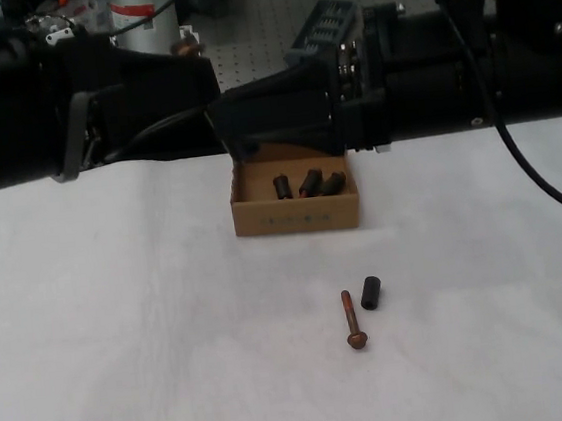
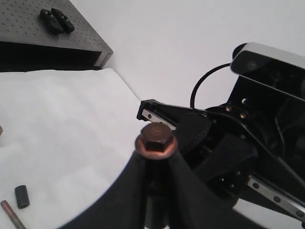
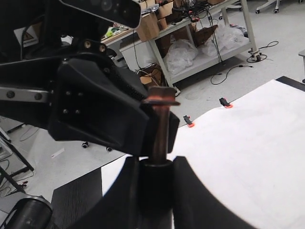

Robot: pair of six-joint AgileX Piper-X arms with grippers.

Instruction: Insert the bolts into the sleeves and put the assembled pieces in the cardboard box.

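Copper bolt shaft pinched at the tips of the left gripper jaws. Right gripper jaws pressed on a black sleeve, with a bolt shaft standing partway out of it. Both up over the far edge of the cardboard box, three assembled pieces inside. Nearer on the white tabletop, a loose bolt just beside a loose sleeve, not touching.

Left gripper: black fingers closed against a copper-coloured hex-head bolt, head facing the camera.
Right gripper: black, ribbed pad just behind the bolt head.
White cloth-covered tabletop: short black cylindrical sleeve beside a second copper-coloured bolt's shank.
Black perforated board: two small black pieces on it.
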